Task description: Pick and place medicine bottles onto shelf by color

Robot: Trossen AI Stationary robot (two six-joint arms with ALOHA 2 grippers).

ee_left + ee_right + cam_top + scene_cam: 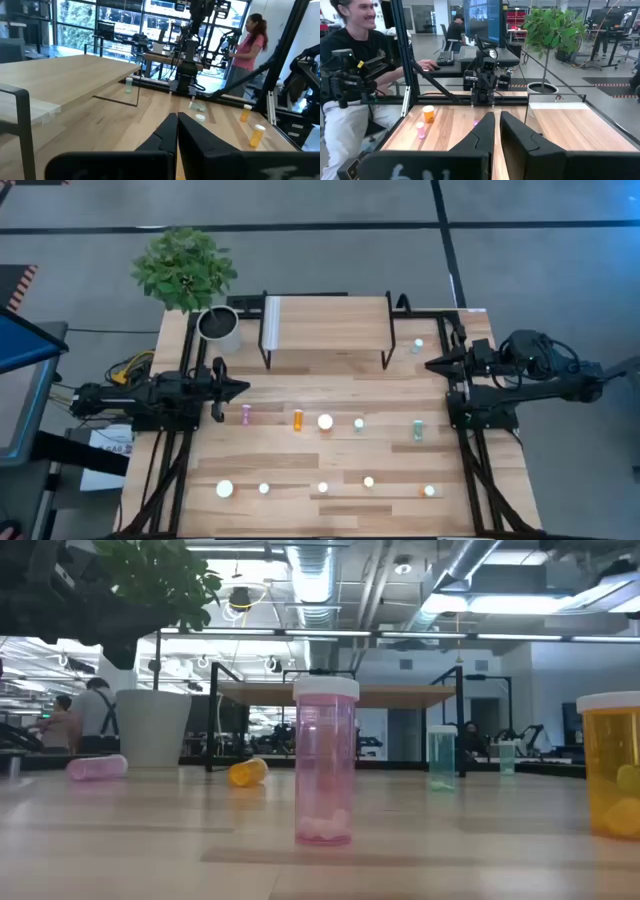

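While parked apart, left end effector (243, 388) (430, 365) closed, right slightly open, both empty.

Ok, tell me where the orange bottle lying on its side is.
In the high view the orange bottle lies near the table's middle, in front of the shelf, between a pink bottle toward the left arm's side and a white-capped bottle on its other side.

shelf (325, 320) pale matt wood top; medicine bottles (325, 762) glossy translucent plastic.

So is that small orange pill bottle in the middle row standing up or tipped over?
Tipped over. The small orange pill bottle shows as an elongated shape from above, and in the low view it lies on its side.
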